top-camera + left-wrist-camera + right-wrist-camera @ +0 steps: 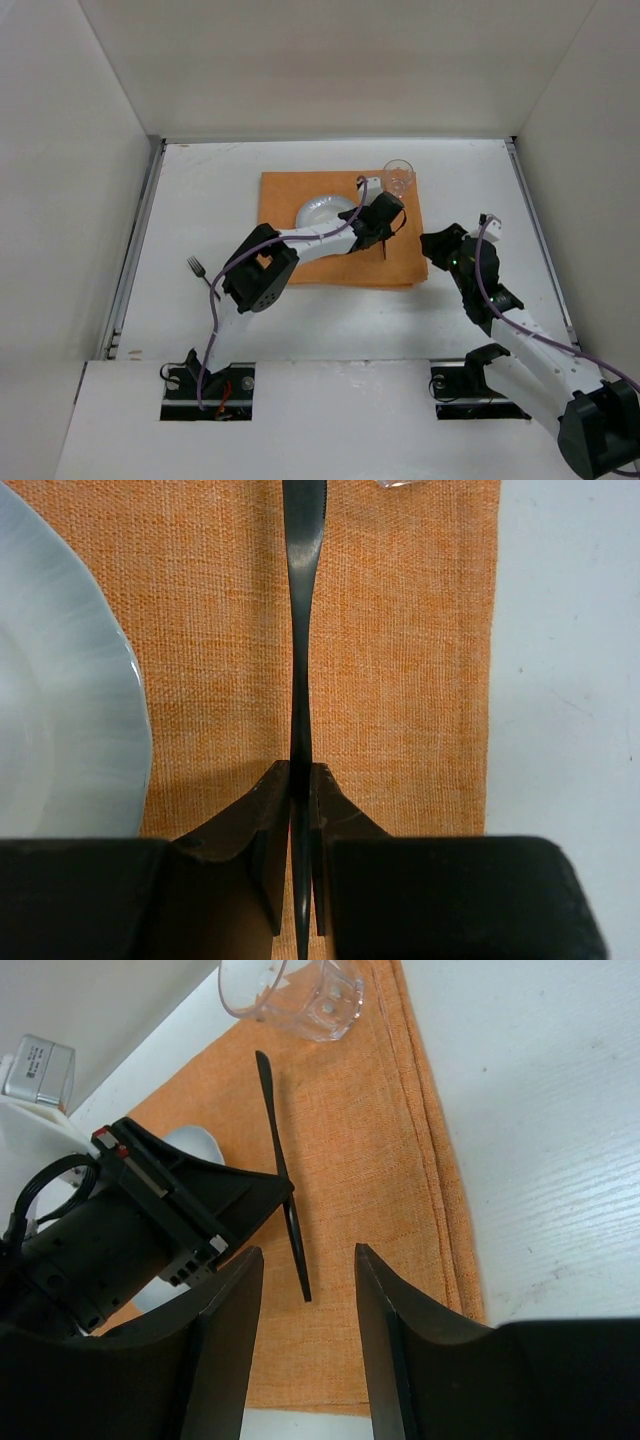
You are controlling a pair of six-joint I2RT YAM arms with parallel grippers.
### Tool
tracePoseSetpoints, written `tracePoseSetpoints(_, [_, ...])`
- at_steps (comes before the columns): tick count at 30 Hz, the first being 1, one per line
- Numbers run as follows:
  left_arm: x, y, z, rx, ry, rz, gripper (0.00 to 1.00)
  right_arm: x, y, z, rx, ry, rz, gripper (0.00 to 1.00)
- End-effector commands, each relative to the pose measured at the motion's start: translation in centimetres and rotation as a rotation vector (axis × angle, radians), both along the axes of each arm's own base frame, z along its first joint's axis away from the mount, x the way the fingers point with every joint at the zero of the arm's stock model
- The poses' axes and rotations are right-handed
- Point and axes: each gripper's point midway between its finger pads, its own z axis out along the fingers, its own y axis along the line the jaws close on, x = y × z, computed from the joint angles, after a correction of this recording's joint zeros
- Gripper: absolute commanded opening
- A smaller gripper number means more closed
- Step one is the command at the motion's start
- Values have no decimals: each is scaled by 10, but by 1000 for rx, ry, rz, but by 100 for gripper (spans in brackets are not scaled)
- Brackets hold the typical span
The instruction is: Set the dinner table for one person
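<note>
We judge the step in hand to be laying the cutlery to the right of the plate (322, 210). The left gripper (300, 785) has its fingers clamped on a dark utensil (303, 630), likely a knife. It is held edge-on over the orange placemat (400, 680), between the plate and the placemat's right edge and pointing toward the glass (398, 177). We cannot tell whether it touches the cloth. The right gripper (308, 1255) hovers just beside it with its fingers apart and nothing between them.

The white table (200, 190) spans the whole work area under both arms, with the placemat lying at its middle toward the far side.

The next move, as we see it, calls for lowering the utensil flat, parallel to the plate, then letting go without dragging the cloth. After that the fork (199, 268), on the bare table well left of the placemat, needs fetching.

We count one placemat, one plate, one glass, one fork and one dark utensil.
</note>
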Motion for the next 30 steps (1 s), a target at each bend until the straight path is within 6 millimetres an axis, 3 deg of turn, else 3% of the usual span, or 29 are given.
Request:
tracePoseSetpoints(1, [13, -13, 21, -74, -22, -14, 2, 5, 2, 14, 27, -50, 2, 48])
tracePoseSetpoints(9, [16, -20, -3, -75, 27, -40, 4, 6, 1, 13, 23, -49, -6, 49])
tracePoseSetpoints(15, [14, -17, -9, -65, 38, -39, 7, 6, 1, 12, 24, -49, -6, 49])
tracePoseSetpoints(19, [11, -14, -2, -57, 27, -41, 18, 6, 3, 12, 26, -47, 2, 49])
tracePoseSetpoints(24, [3, -9, 33, -91, -21, -54, 29, 6, 2, 11, 29, -47, -2, 50])
tracePoseSetpoints(27, [-4, -2, 73, -149, -107, -64, 31, 6, 0, 14, 24, -58, -10, 50])
tracePoseSetpoints(30, [-16, 20, 114, -193, -206, -59, 33, 6, 0, 13, 27, -53, -7, 50])
